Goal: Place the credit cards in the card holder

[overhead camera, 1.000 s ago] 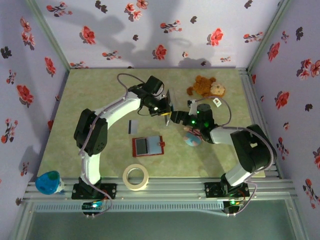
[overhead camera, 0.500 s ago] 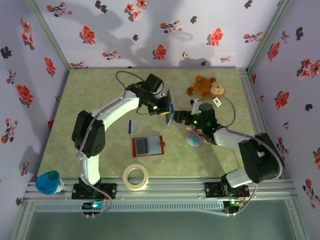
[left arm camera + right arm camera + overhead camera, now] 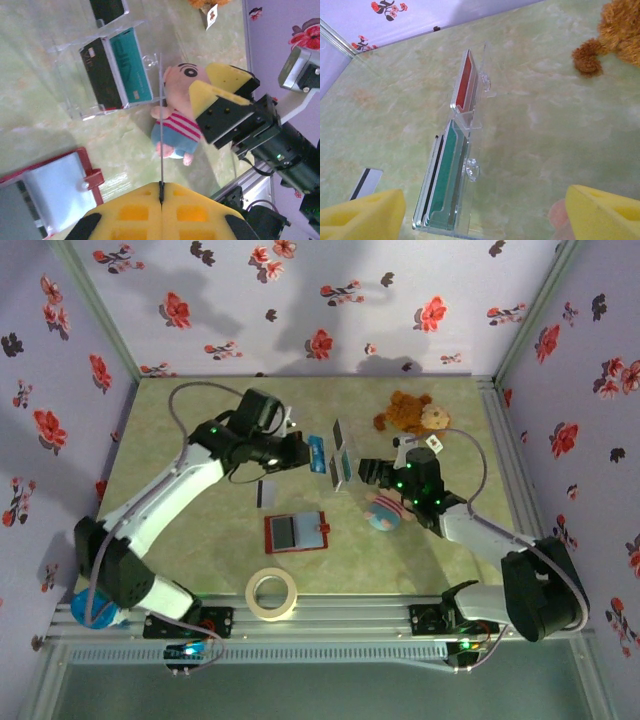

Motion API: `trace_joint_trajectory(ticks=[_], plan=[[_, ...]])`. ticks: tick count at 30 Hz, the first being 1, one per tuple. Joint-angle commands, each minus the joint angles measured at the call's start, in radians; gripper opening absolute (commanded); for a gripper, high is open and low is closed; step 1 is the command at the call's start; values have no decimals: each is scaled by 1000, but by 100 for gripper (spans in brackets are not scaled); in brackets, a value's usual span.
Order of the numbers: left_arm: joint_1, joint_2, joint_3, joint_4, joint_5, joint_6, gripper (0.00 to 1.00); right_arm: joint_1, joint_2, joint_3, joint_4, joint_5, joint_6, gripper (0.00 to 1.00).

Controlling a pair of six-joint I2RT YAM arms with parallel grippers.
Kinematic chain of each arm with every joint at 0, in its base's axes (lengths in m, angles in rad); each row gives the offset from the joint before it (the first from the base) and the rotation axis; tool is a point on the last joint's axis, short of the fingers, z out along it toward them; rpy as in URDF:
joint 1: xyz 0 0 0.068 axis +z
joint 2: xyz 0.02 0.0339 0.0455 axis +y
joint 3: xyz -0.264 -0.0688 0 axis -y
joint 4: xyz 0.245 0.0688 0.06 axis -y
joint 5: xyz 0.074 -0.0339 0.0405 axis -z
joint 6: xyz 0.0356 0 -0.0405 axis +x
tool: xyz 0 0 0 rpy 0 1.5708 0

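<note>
**Top view with both wrist views.**

- **Left gripper** [image 3: 303,452], over the middle of the table: the yellow pads [image 3: 125,212] are pressed together on a thin blue plastic card [image 3: 316,452]. The left wrist view shows this card edge-on, standing out from the seam between the pads.
- **Right gripper** [image 3: 362,470], right of the table's middle: the yellow pads [image 3: 362,215] are spread wide with nothing clamped between them. It faces a clear plastic slotted stand [image 3: 341,454].
- **Stand:** it sits at the middle of the table, between the two grippers. Its slots carry upright cards, among them a green-teal card [image 3: 447,175], a dark card [image 3: 97,72] and a red card [image 3: 464,82].
- **Red folding wallet** [image 3: 296,532]: it lies open with its grey inside up, between the table's middle and its near edge, apart from both grippers.
- **Grey plastic card with a dark stripe** [image 3: 266,492]: it lies flat on the table near the wallet's far left corner.
- **Plush doll in a striped shirt** [image 3: 383,512]: it lies right of the wallet.
- **Brown plush bear** [image 3: 410,412]: it sits toward the far edge, right of the middle.
- **Cream roll of tape** [image 3: 272,594]: it lies at the near edge, in front of the wallet.
</note>
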Motion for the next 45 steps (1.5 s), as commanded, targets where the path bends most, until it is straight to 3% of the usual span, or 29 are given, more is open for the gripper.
trace_joint_trajectory(ticks=[1,6,9,14,17,21,25,30,36,45], plan=[[21,-85,-97,-38,-4,37,0,-5,-28,7,-57,21,-34,83],[26,-176,-222,-63,46,87,0,63,-90,94,-267,-18,-61,81],[40,-205,-340,-7,77,79,0,142,-108,156,-394,-17,-105,80],[76,-266,-543,143,137,26,0,249,-88,196,-487,-98,-5,78],[110,-268,-663,278,190,12,0,308,-67,168,-461,-112,109,73],[147,-226,-788,538,307,-82,0,362,-44,145,-412,-126,264,51],[159,-210,-821,570,305,-85,0,389,8,134,-411,-106,297,43],[194,-212,-843,497,308,-37,0,392,102,102,-315,-181,322,46],[218,-206,-869,455,331,30,0,394,156,77,-279,-182,344,49],[221,-133,-888,553,386,47,0,395,246,69,-205,-212,377,46]])
